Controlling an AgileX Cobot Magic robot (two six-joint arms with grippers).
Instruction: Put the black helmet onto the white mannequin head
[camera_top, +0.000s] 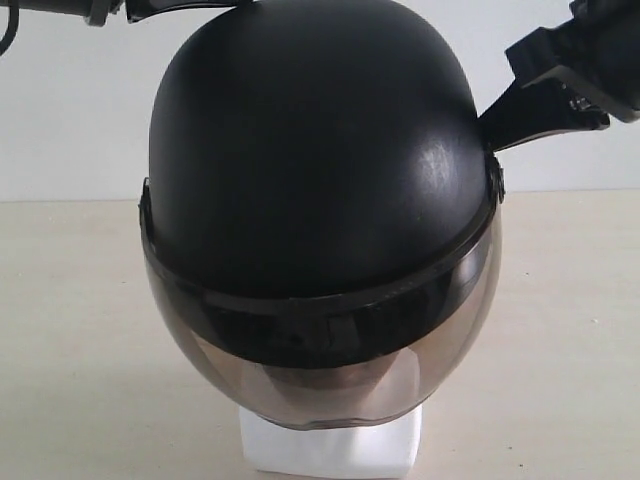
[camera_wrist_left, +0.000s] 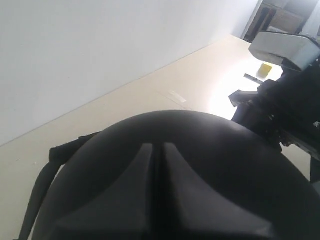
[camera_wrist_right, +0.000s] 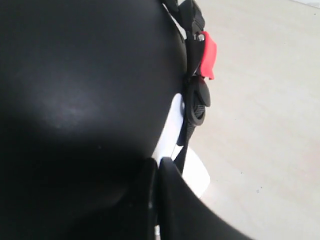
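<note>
Two claws touch one dark shell. The left claw (camera_wrist_left: 157, 148) is almost wholly cut off at the top edge of the exterior view, and its wrist view shows the tapered fingers pressed together, gripping nothing, against the crown of the black helmet (camera_top: 320, 160). That matte, round helmet sits on the white mannequin head (camera_top: 330, 450), hiding all but its blocky neck base on the pale worktop (camera_top: 80, 330) and a dim face behind the curved smoky visor (camera_top: 250, 370). The right claw (camera_wrist_right: 156, 167) is likewise closed and empty, its tips at the shell's side near a black strap (camera_wrist_right: 186, 140) and a red buckle tab (camera_wrist_right: 209, 55).
</note>
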